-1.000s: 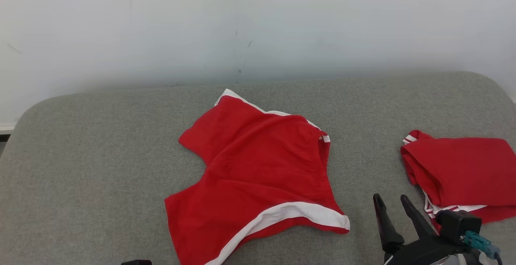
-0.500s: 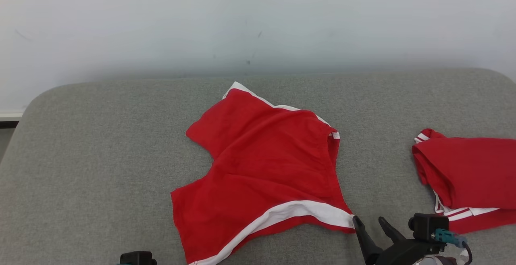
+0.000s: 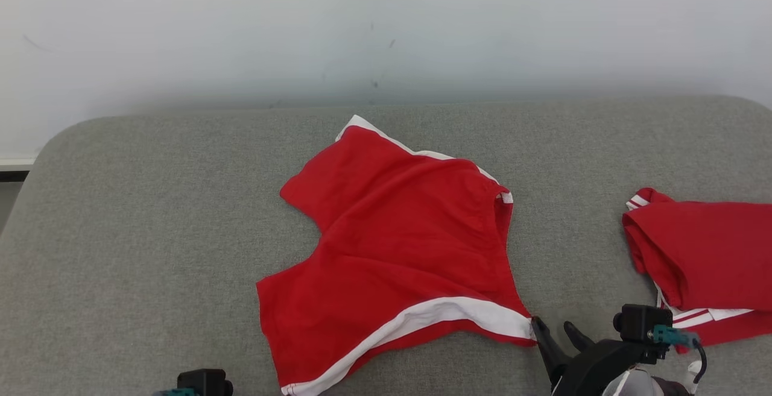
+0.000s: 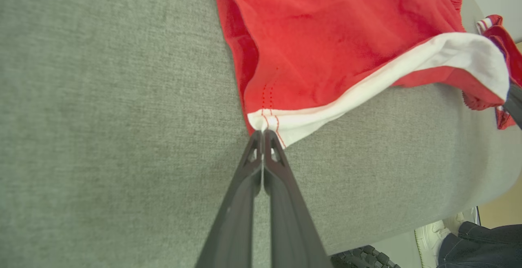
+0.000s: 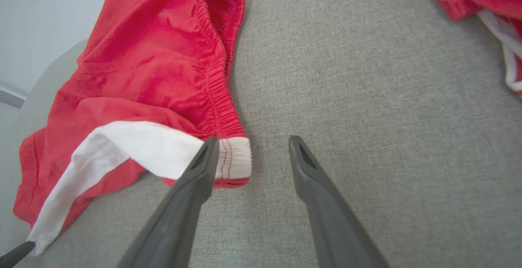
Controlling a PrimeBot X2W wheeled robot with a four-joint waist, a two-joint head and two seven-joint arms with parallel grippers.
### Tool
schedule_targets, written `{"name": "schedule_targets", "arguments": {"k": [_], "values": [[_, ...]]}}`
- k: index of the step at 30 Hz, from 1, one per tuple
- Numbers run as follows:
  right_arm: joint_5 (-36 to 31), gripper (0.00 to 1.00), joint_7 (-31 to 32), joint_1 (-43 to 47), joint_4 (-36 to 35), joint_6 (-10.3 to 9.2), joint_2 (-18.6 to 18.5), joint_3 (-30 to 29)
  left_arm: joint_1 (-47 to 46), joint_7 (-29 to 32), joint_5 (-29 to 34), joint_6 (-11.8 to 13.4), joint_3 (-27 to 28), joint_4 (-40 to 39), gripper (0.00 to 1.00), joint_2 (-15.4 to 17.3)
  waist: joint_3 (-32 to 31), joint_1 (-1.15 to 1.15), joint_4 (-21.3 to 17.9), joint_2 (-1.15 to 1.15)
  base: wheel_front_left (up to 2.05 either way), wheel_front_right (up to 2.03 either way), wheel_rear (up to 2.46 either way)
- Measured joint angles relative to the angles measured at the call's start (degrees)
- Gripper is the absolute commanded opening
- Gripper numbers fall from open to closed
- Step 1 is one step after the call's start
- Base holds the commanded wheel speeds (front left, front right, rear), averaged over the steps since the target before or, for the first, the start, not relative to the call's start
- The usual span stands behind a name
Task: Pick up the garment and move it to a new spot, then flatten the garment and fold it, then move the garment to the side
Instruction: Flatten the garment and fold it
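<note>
With the left gripper (image 4: 263,134) clamped on the red shorts' (image 3: 398,245) near-left corner, centre the right gripper's (image 5: 251,147) parted fingers (image 5: 191,186) over the near-right waistband end, then close.

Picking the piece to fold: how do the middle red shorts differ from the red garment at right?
The red cloth shorts with white trim lie spread open, legs showing; the red white-striped garment is folded compactly. The shorts sit central; the garment runs off the right edge. Both lie on the grey fabric surface.
</note>
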Motion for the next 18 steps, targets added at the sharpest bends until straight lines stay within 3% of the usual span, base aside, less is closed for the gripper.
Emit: {"name": "schedule_targets", "arguments": {"k": [5, 6, 7, 8, 12, 15, 18], "values": [[1.1, 0.85, 1.0, -2.6, 1.5, -0.01, 0.1, -0.3, -0.1, 0.2, 0.0, 0.0, -0.2, -0.2, 0.00, 0.0, 0.9, 0.00, 0.0, 0.00, 0.00, 0.00, 0.00], [1.2, 0.73, 1.3, -2.9, 1.8, -0.01, 0.1, -0.3, -0.2, 0.4, 0.0, 0.0, -0.3, -0.2, 0.00, 0.0, 1.0, 0.00, 0.1, 0.00, 0.00, 0.00, 0.00], [1.2, 0.54, 1.6, -3.2, 2.1, 0.00, 0.1, -0.3, -0.3, 0.5, 0.0, 0.0, -0.5, -0.2, 0.00, 0.0, 1.2, 0.00, 0.1, 0.00, 0.00, 0.00, 0.00], [1.3, 0.49, 2.2, -3.4, 2.5, 0.00, 0.1, -0.2, -0.4, 0.6, 0.0, 0.0, -0.7, -0.2, 0.00, 0.0, 1.3, 0.00, 0.3, 0.00, 0.00, 0.00, 0.00], [1.7, 0.49, 3.7, -3.4, 4.4, 0.05, 0.1, 0.5, -0.8, 0.8, 0.1, -0.1, -0.9, -0.2, 0.00, 0.0, 1.5, 0.00, 0.9, 0.00, 0.00, 0.00, 0.00], [2.1, 0.40, 4.5, -3.4, 5.2, 0.15, 0.2, 1.1, -1.1, 0.8, 0.1, -0.1, -0.8, -0.1, 0.00, 0.0, 1.5, 0.00, 1.3, 0.00, 0.00, 0.00, 0.00], [2.2, 0.40, 4.8, -3.3, 5.4, 0.25, 0.3, 1.1, -1.1, 0.8, 0.0, 0.0, -0.7, -0.1, 0.00, 0.0, 1.4, 0.00, 1.5, 0.00, 0.00, 0.00, 0.00]]}}
